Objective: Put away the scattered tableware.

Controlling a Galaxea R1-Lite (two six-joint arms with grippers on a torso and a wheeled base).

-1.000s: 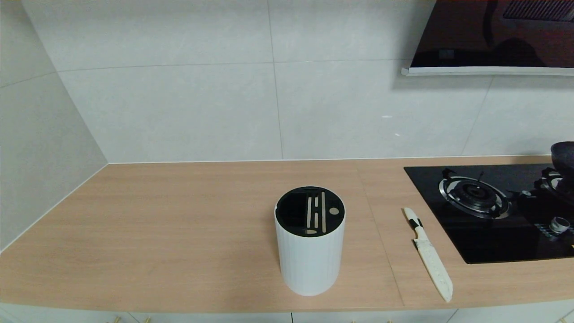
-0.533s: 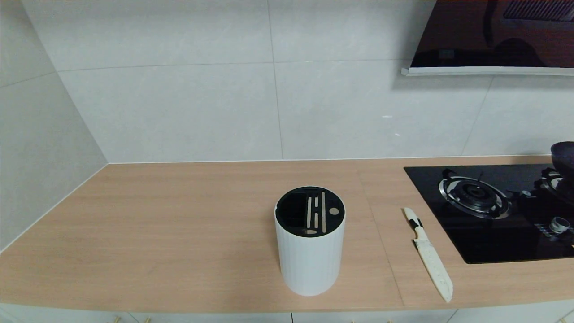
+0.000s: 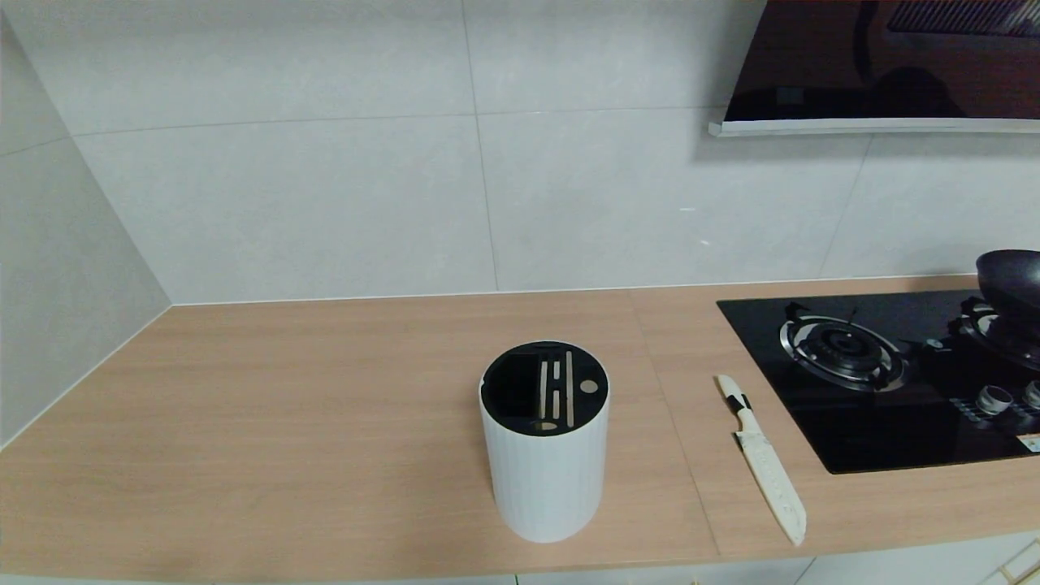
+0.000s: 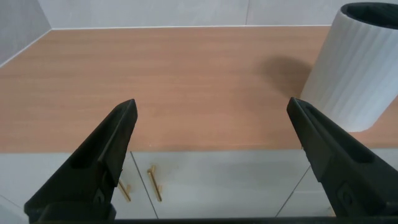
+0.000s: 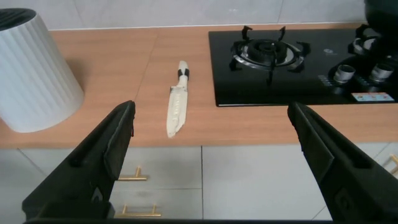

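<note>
While both tools sit off the front edge of the bench, the left tool has its jaws spread wide with nothing between them, and the right tool is just as wide apart and just as empty. The knife lies flat on the bench at about 3 o'clock from the knife block, near it but not touching. Its pale handle with a black band points to roughly 11 o'clock and its cream blade tip to 5 o'clock, close to the front edge. The knife block is a white ribbed cylinder standing upright near the middle of the bench. Its black top has one large square opening on the 9 o'clock side, several narrow slots beside it and a small round hole toward 3 o'clock; all of them look unfilled. At 2 o'clock from the knife a black gas hob is set into the bench, apart from the blade. It has a ringed burner, two knobs near its front and a dark pan at its far 3 o'clock end. A range hood hangs over it against the tiled wall. Below the bench edge are pale cabinet fronts with brass-coloured handles.
</note>
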